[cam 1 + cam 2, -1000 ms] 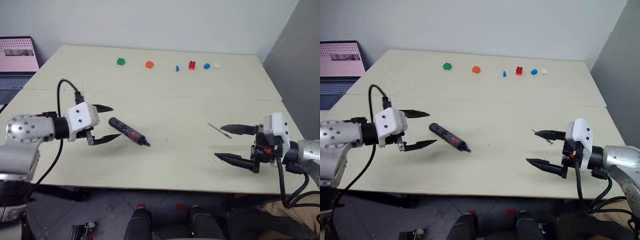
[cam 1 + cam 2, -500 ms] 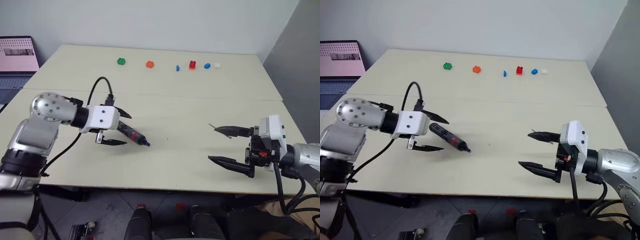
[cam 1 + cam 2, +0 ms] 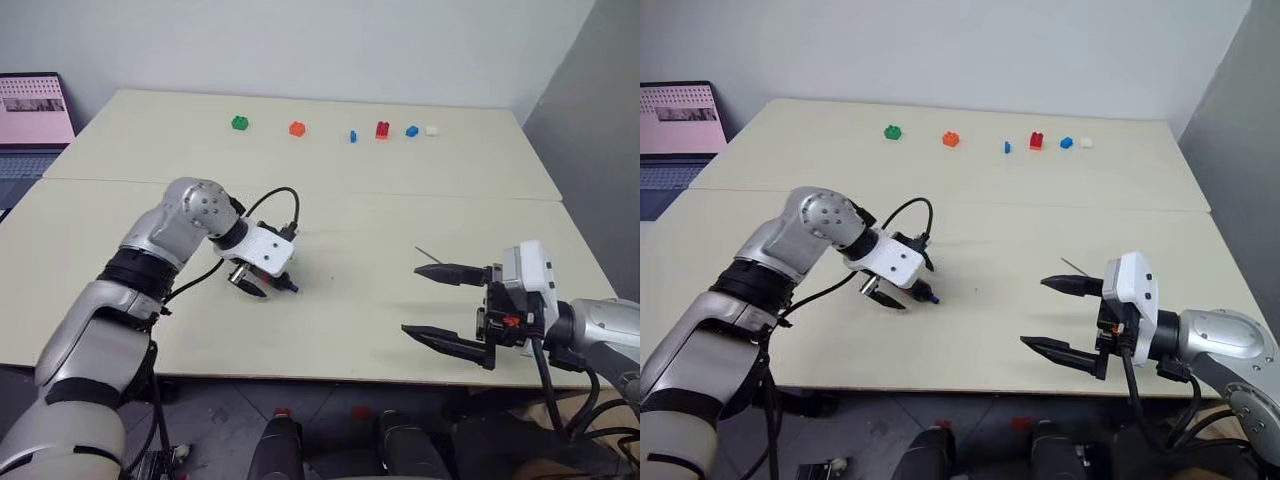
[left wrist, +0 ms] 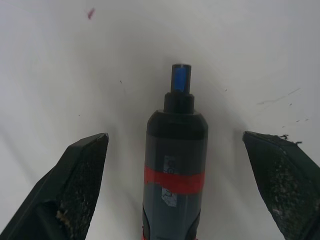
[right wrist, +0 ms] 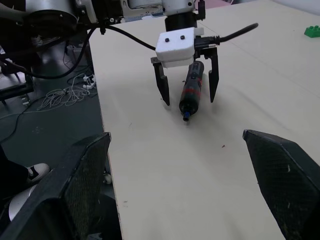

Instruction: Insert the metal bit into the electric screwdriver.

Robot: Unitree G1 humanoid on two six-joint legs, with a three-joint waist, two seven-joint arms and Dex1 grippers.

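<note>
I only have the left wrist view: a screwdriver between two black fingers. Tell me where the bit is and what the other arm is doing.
Observer: The metal bit lies on the table, far to the right of the electric screwdriver, near the right gripper.
Operator: State the right gripper's condition.
Observer: Open and holding nothing; its upper finger hangs well above the bit, and they do not touch.
Operator: Confirm my left gripper's stance from outside.
Observer: The left gripper points down over the screwdriver, one open finger on each side, neither pressed to it.
Operator: Report anything else on the table.
Observer: Small coloured blocks in a row at the far edge.
</note>
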